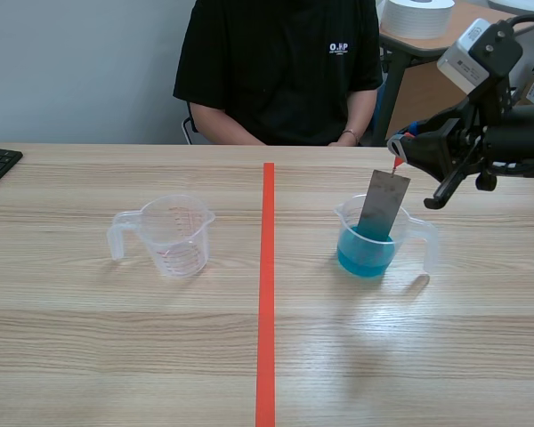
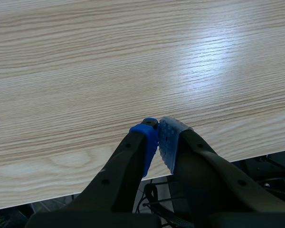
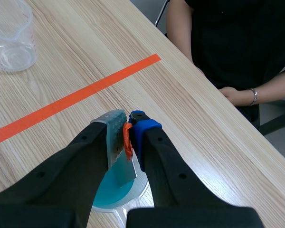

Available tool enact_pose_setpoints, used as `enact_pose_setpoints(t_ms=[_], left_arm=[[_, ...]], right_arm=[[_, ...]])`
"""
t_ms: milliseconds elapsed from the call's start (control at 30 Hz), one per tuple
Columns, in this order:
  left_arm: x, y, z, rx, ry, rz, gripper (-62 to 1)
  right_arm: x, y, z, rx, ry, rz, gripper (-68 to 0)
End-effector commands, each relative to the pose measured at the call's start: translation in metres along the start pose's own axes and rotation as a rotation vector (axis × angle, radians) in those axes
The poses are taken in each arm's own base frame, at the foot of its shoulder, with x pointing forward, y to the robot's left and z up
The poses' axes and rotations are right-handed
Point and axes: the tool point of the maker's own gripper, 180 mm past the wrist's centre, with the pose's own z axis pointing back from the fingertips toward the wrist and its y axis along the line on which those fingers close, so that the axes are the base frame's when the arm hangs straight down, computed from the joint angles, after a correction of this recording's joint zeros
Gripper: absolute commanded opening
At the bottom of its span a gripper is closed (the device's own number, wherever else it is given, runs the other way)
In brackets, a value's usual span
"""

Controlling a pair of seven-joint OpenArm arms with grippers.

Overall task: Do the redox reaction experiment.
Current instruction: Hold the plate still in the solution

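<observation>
the step in hand looks like dipping the metal strip (image 1: 383, 206) into the blue solution (image 1: 365, 258) in the right measuring cup (image 1: 424, 242). it is best lowered straight, kept off the light cup's wall so nothing tips, with a firm hold on the orange tab (image 3: 127, 141). the right gripper (image 1: 399, 160) is clamped narrowly on that tab at the strip's top, and the strip's lower end sits inside the cup, apparently in the liquid. the left gripper (image 2: 157, 137) is closed on nothing, pads touching, over the table (image 2: 109, 71) near its edge. the empty measuring cup (image 1: 173, 233) stands well apart.
</observation>
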Motion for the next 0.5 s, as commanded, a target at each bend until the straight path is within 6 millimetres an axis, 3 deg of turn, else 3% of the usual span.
enact_pose_setpoints(t_ms=[0,467], left_arm=[[0.0050,-0.0024,0.0017,-0.005,-0.019,0.004,-56.0],[0.0043,-0.0026,0.0016,-0.005,-0.015,0.005,-56.0]], right_arm=[[0.0119,-0.0056,0.0010,-0.002,-0.022,0.026,-65.8],[0.0190,-0.0041,0.0026,0.005,-0.028,-0.002,-65.8]])
